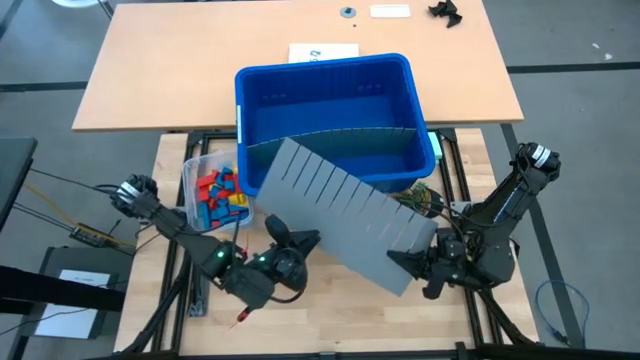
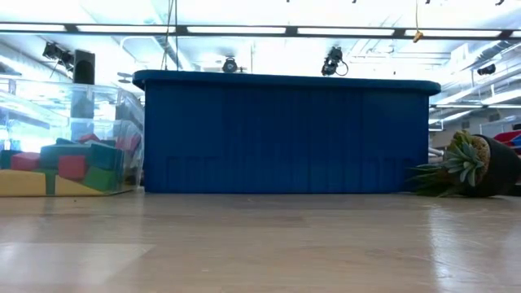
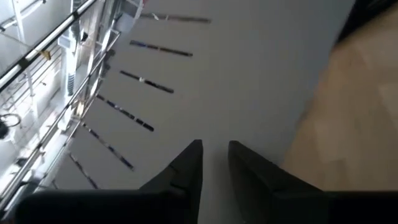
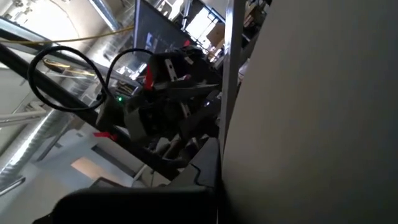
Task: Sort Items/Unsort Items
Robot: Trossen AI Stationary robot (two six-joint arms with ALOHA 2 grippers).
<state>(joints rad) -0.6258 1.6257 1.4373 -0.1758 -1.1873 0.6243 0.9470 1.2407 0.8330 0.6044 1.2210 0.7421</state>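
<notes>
Left gripper [image 1: 292,240] sits at the sheet's near-left edge, and in its wrist view we see its fingers [image 3: 189,163] a narrow gap apart, not clamped; whether they touch the sheet we cannot tell. The large grey slotted plastic divider sheet [image 1: 340,205] is held up in the air above the front rim of the big blue plastic bin [image 1: 322,64], tilted, with its long axis running from about 10 o'clock to 4 o'clock in the high view. Down at the 4 o'clock end, the right gripper [image 1: 418,262] is closed tight on the sheet's corner.

Now the pieces that matter: the small red, yellow, green and blue toy blocks [image 1: 218,193] are heaped in the clear plastic tub [image 1: 190,168], just beside the bin's left front corner. From the left gripper they lie near, at roughly 10 o'clock; from the right gripper they're well apart, beyond the sheet. We judge the left arm the nearer one for any pick, once the sheet is dealt with.
</notes>
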